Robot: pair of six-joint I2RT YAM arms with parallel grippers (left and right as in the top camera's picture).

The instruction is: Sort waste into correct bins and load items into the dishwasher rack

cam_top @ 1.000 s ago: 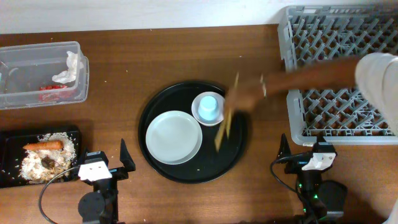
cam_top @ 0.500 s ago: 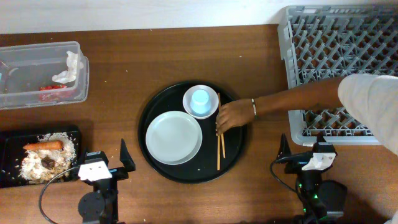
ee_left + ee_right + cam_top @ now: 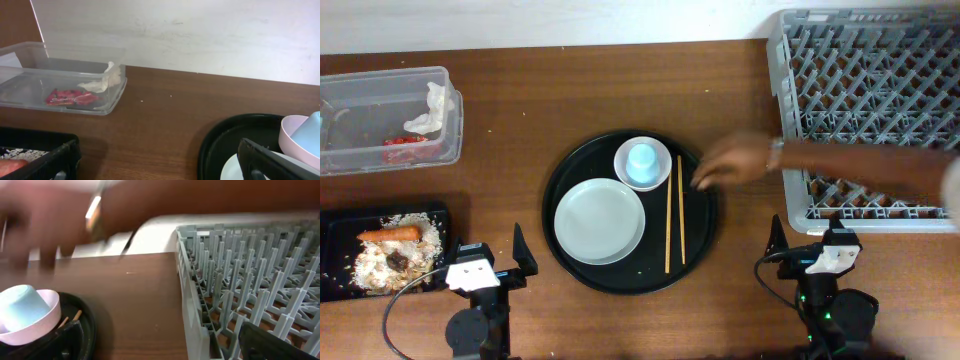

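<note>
The overhead view shows the carrot (image 3: 388, 234) in the black tray (image 3: 334, 235) and both chopsticks (image 3: 674, 213) lying side by side on the round tray (image 3: 620, 281), right of the plate (image 3: 599, 221). The person's hand (image 3: 725, 168), on them half a second ago, now hovers nearer the rack (image 3: 865, 60). The left gripper (image 3: 157, 155) and right gripper (image 3: 160, 335) each have their fingers spread wide.

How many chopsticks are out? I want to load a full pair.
2. Both chopsticks lie side by side on the round black tray, right of the white plate.
</note>
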